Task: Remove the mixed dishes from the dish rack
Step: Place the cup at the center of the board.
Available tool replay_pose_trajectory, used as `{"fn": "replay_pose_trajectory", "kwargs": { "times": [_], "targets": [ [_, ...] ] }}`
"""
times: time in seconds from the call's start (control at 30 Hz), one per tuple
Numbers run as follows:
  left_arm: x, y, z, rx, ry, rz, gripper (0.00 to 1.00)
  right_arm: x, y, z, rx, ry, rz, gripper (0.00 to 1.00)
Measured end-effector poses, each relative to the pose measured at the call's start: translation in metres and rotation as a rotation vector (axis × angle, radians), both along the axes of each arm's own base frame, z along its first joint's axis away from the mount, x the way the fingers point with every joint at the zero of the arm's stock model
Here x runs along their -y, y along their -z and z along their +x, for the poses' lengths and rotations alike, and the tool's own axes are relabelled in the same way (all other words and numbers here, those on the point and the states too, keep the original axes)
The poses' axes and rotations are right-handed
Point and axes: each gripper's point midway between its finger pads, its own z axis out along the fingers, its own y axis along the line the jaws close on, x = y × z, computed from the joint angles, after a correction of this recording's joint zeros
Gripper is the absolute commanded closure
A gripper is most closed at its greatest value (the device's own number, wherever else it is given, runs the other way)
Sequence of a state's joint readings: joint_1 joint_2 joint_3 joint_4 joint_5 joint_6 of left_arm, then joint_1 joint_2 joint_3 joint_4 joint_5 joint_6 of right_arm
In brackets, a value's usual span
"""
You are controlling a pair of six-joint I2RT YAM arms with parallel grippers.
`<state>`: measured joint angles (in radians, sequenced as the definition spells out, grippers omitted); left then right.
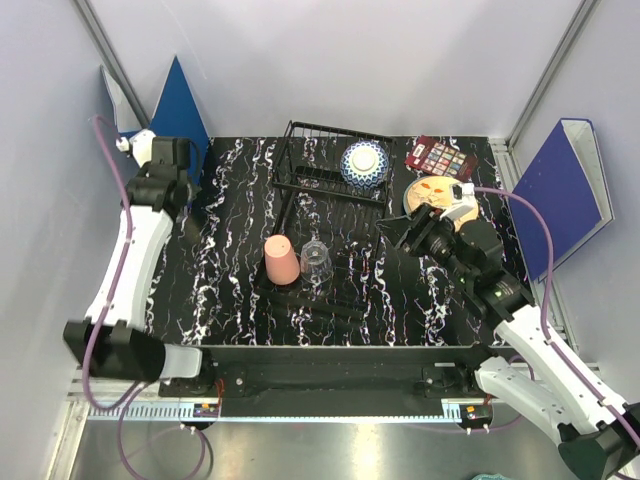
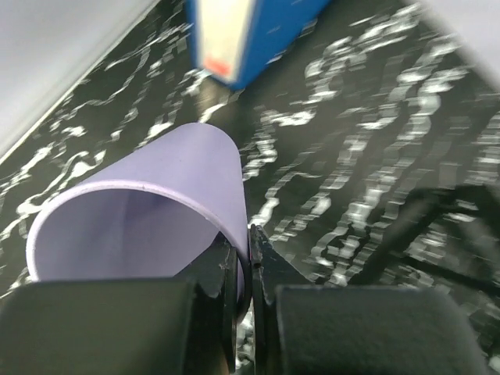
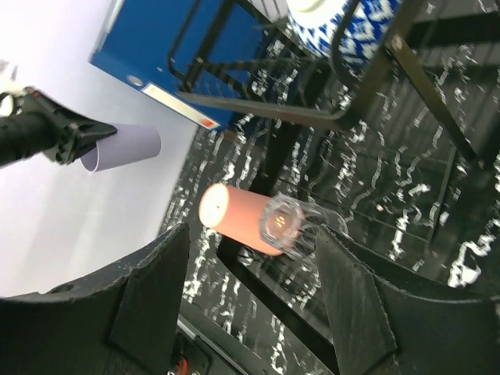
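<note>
**Two pieces out of the rack, three to go**

The dish rack (image 1: pixel 330 127) stands at the upper middle of the top view. It holds three pieces. The blue-and-white patterned bowl (image 1: pixel 364 162) sits in its raised basket. The salmon-pink cup (image 1: pixel 281 260) and the clear glass cup (image 1: pixel 316 262) stand side by side on its flat tray part.

The lavender cup (image 2: pixel 156 211) is out, at the upper left of the top view. The left gripper (image 2: pixel 250 242) has its fingers pressed together on the cup's wall.

The cream orange-patterned plate (image 1: pixel 425 190) lies on the table just right of the rack. The right gripper (image 1: pixel 413 228) hovers at its lower edge with fingers spread and holds nothing. No white plate is in view.

By my reckoning the job is under half done.

The blue binder (image 2: pixel 234 31) carries a white spine label with a red patch. It is too blurred to read, and no other writing shows.
</note>
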<state>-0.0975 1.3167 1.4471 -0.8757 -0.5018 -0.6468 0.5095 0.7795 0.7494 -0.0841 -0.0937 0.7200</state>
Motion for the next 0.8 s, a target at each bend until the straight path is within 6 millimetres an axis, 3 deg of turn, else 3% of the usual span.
{"fn": "replay_pose_trajectory", "kwargs": {
  "times": [0.2,0.33,0.6,0.8],
  "targets": [
    [-0.024,0.066,0.015,-0.189,-0.058,-0.016,1.0,0.006,0.01,-0.006,-0.011,0.005,-0.032,0.28],
    [-0.025,0.104,0.01,-0.284,-0.052,-0.061,1.0,0.01,0.011,-0.008,-0.003,0.018,-0.043,0.28],
    [-0.054,0.155,0.018,-0.391,-0.123,-0.171,1.0,0.014,0.029,-0.011,-0.043,0.024,-0.078,0.28],
    [-0.062,0.166,0.03,-0.415,-0.136,-0.191,1.0,0.014,0.034,-0.01,-0.057,0.025,-0.09,0.28]
  ]
}}
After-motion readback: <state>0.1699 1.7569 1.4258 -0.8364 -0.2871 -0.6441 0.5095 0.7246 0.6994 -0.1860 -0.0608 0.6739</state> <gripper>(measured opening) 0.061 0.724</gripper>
